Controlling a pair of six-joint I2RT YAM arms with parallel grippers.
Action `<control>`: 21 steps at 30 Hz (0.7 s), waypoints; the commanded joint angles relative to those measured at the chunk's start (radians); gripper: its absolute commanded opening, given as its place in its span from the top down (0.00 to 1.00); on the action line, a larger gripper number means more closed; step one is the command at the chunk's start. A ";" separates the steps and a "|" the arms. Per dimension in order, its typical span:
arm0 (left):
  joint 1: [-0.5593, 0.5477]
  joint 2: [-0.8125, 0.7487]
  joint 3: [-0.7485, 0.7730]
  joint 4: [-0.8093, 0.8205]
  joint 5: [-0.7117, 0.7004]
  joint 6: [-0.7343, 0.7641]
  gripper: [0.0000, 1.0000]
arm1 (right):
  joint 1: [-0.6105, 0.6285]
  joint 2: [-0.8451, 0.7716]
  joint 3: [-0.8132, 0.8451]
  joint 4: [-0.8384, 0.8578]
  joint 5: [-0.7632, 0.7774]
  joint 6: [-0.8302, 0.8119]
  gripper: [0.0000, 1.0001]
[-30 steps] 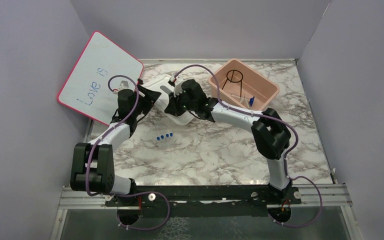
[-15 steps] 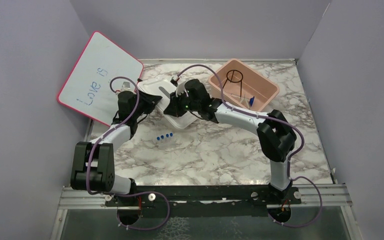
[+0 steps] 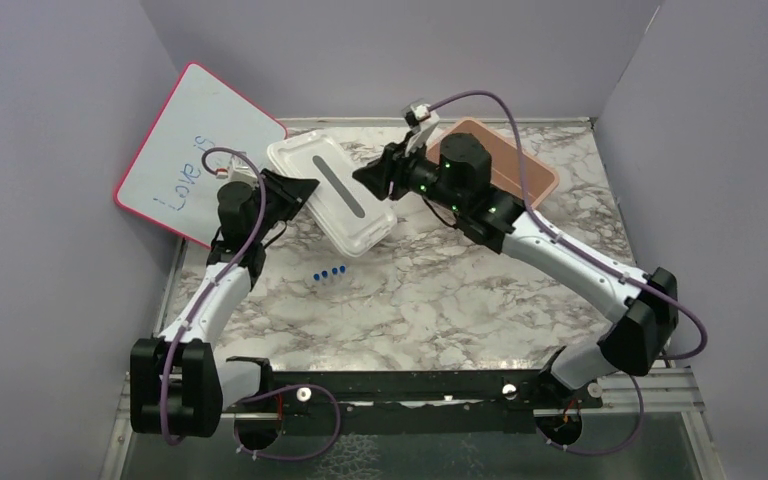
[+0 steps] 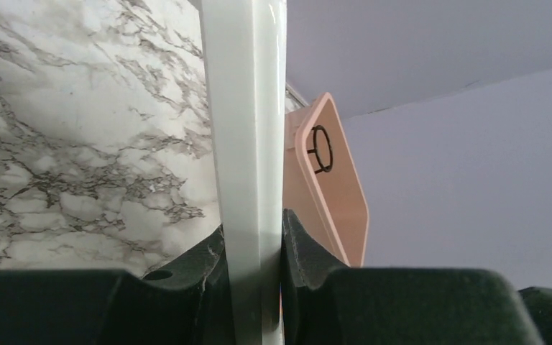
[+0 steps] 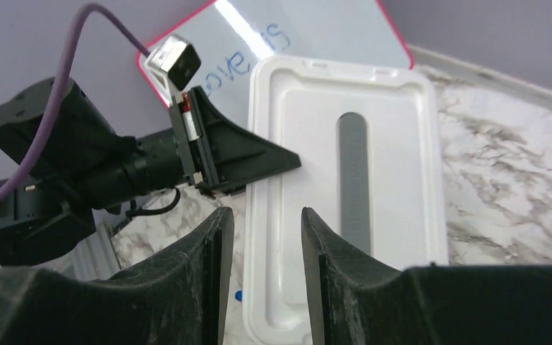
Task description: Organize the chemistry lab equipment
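left gripper (image 4: 253, 241) clamped on lid (image 3: 332, 195) edge; right gripper (image 5: 267, 230) parted, empty. bin (image 3: 532, 170) lies right of lid, desk's far right corner.

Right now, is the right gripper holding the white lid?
No, the right gripper is open, its fingers off the lid; the left gripper pinches its edge.
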 commanded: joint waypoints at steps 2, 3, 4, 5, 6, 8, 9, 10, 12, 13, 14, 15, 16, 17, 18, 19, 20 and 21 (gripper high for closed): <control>0.003 -0.062 0.116 -0.058 0.077 -0.016 1.00 | -0.034 -0.092 0.020 -0.111 0.200 0.010 0.56; 0.002 -0.062 0.139 -0.063 0.091 -0.031 1.00 | -0.046 -0.106 0.026 -0.139 0.228 0.014 0.56; 0.001 -0.058 0.161 -0.064 0.103 -0.050 1.00 | -0.062 -0.119 0.029 -0.165 0.247 0.020 0.56; -0.004 -0.053 0.186 -0.065 0.113 -0.066 1.00 | -0.086 -0.130 0.033 -0.201 0.256 0.030 0.55; -0.010 -0.045 0.210 -0.065 0.117 -0.081 1.00 | -0.113 -0.140 0.035 -0.226 0.257 0.044 0.55; -0.031 -0.024 0.265 -0.066 0.118 -0.110 1.00 | -0.194 -0.157 0.033 -0.275 0.246 0.073 0.55; -0.044 -0.007 0.293 -0.066 0.118 -0.123 1.00 | -0.239 -0.163 0.032 -0.298 0.239 0.086 0.55; -0.060 0.012 0.323 -0.066 0.114 -0.135 1.00 | -0.288 -0.169 0.029 -0.323 0.239 0.100 0.55; -0.102 0.057 0.381 -0.065 0.093 -0.157 1.00 | -0.398 -0.175 0.019 -0.366 0.204 0.125 0.52; -0.129 0.082 0.413 -0.064 0.078 -0.159 1.00 | -0.459 -0.173 0.014 -0.385 0.170 0.138 0.52; -0.161 0.113 0.448 -0.064 0.062 -0.154 1.00 | -0.526 -0.171 0.001 -0.401 0.133 0.154 0.52; -0.192 0.145 0.482 -0.063 0.045 -0.157 1.00 | -0.587 -0.169 -0.013 -0.414 0.115 0.167 0.51; -0.222 0.178 0.514 -0.058 0.032 -0.165 1.00 | -0.643 -0.169 -0.030 -0.421 0.095 0.175 0.51; -0.252 0.212 0.552 -0.053 0.021 -0.168 1.00 | -0.699 -0.167 -0.049 -0.429 0.083 0.183 0.50; -0.277 0.243 0.586 -0.051 0.000 -0.171 1.00 | -0.742 -0.169 -0.066 -0.435 0.089 0.192 0.50; -0.303 0.277 0.615 -0.043 -0.021 -0.183 1.00 | -0.786 -0.169 -0.082 -0.447 0.103 0.202 0.50; -0.326 0.309 0.644 -0.027 -0.041 -0.196 1.00 | -0.831 -0.171 -0.098 -0.459 0.109 0.217 0.48; -0.348 0.342 0.673 -0.015 -0.060 -0.209 1.00 | -0.867 -0.180 -0.121 -0.459 0.114 0.235 0.48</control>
